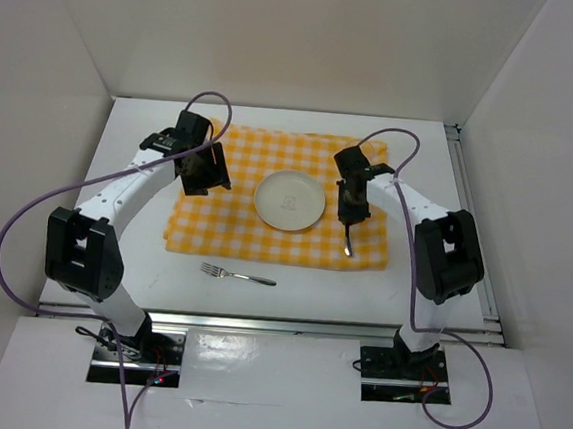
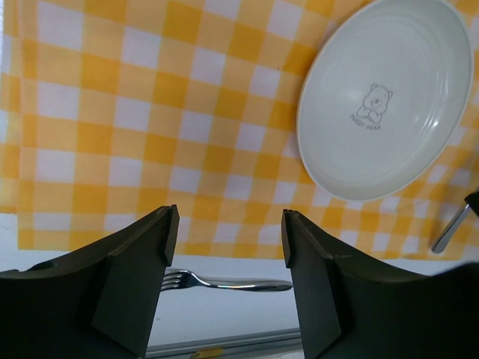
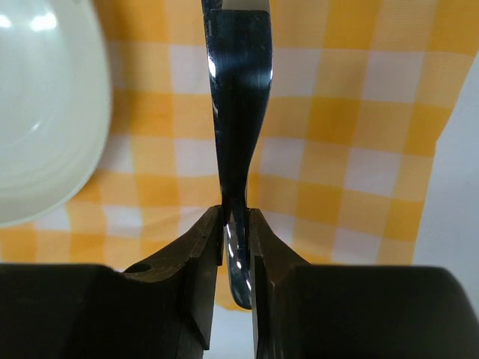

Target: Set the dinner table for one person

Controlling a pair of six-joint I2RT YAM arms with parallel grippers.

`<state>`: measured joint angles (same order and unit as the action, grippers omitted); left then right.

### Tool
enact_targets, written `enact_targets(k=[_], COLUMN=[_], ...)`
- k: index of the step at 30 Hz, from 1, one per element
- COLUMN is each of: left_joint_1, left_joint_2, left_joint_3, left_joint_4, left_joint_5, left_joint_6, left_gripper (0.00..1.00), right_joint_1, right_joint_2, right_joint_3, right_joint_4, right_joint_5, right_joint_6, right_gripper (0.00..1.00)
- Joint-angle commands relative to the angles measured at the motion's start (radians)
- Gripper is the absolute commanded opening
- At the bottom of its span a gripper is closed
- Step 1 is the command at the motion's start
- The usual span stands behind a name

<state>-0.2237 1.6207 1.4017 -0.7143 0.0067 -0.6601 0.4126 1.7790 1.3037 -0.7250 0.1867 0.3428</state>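
A white plate (image 1: 290, 200) with a bear print sits in the middle of the yellow-and-white checked cloth (image 1: 241, 160) on the white dinner table (image 1: 137, 146). My right gripper (image 1: 352, 208) (image 3: 236, 217) is shut on a shiny metal utensil (image 1: 348, 242) (image 3: 238, 112), held just right of the plate over the cloth; I cannot tell what kind it is. My left gripper (image 1: 203, 172) (image 2: 228, 232) is open and empty above the cloth, left of the plate (image 2: 382, 105). A fork (image 1: 238, 274) (image 2: 232, 283) lies on the bare table in front of the cloth.
White walls enclose the table at the left, back and right. A metal rail (image 1: 287, 325) runs along the near edge. Purple cables (image 1: 26, 212) loop off both arms.
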Motion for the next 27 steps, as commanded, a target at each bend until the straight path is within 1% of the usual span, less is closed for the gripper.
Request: enact_targets(k=[1,4,5,6,7,9,10,11,13,16,18,20,21,22,23,24,26,27], left_joint_1=[-0.017,-0.046,-0.06,-0.06,-0.074,-0.086,-0.101,-0.115,-0.115,-0.126,-0.126,-0.126,-0.126,-0.126,-0.126,-0.126,-0.106,-0.092], left_joint_2=[-0.041,-0.061,-0.074,-0.074,-0.087,-0.096,-0.096,-0.096,-0.108,-0.13,-0.13,-0.13,-0.13,-0.14,-0.15,-0.15,-0.159,-0.159], left_joint_3=[-0.024,-0.046,-0.046,-0.056,-0.056,-0.056,-0.056,-0.056,-0.066,-0.075,-0.064,-0.053,-0.053,-0.043,-0.043,-0.043,-0.029,0.003], left_joint_4=[0.018,0.007,-0.005,-0.005,-0.017,-0.045,-0.062,-0.086,-0.097,-0.097,-0.108,-0.119,-0.131,-0.145,-0.145,-0.155,-0.18,-0.192], left_joint_5=[0.024,-0.006,-0.022,-0.036,-0.057,-0.077,-0.103,-0.103,-0.113,-0.113,-0.123,-0.138,-0.148,-0.171,-0.18,-0.195,-0.209,-0.209], left_joint_6=[-0.016,-0.064,-0.082,-0.114,-0.13,-0.182,-0.203,-0.222,-0.268,-0.292,-0.303,-0.312,-0.312,-0.326,-0.326,-0.337,-0.348,-0.348], left_gripper=[0.74,0.73,0.73,0.73,0.73,0.73,0.73,0.73,0.73,0.73,0.72,0.72,0.72,0.72,0.72,0.72,0.72,0.72], right_joint_1=[-0.04,-0.064,-0.064,-0.064,-0.073,-0.074,-0.074,-0.074,-0.074,-0.074,-0.049,-0.019,0.006,0.076,0.119,0.221,0.334,0.388], right_joint_2=[0.034,0.071,0.092,0.102,0.102,0.115,0.115,0.115,0.102,0.047,0.008,-0.06,-0.085,-0.108,-0.145,-0.159,-0.171,-0.171], right_joint_3=[0.06,0.069,0.083,0.083,0.098,0.112,0.124,0.124,0.124,0.124,0.102,0.085,0.069,0.034,0.02,-0.007,-0.035,-0.047], right_joint_4=[0.056,0.076,0.076,0.076,0.076,0.076,0.076,0.076,0.076,0.076,0.076,0.096,0.117,0.14,0.175,0.186,0.2,0.214], right_joint_5=[0.02,0.002,0.011,0.011,0.011,0.002,0.002,0.002,0.002,0.011,0.011,0.011,-0.036,-0.071,-0.129,-0.142,-0.142,-0.129], right_joint_6=[0.018,0.018,0.018,0.018,0.009,0.009,0.009,-0.001,-0.001,-0.001,-0.001,-0.025,-0.087,-0.126,-0.161,-0.222,-0.263,-0.277], right_gripper=[0.0,0.04,0.07,0.17,0.23,0.45,0.61,0.67,0.74,0.74,0.74,0.72,0.72,0.72,0.72,0.72,0.72,0.69])
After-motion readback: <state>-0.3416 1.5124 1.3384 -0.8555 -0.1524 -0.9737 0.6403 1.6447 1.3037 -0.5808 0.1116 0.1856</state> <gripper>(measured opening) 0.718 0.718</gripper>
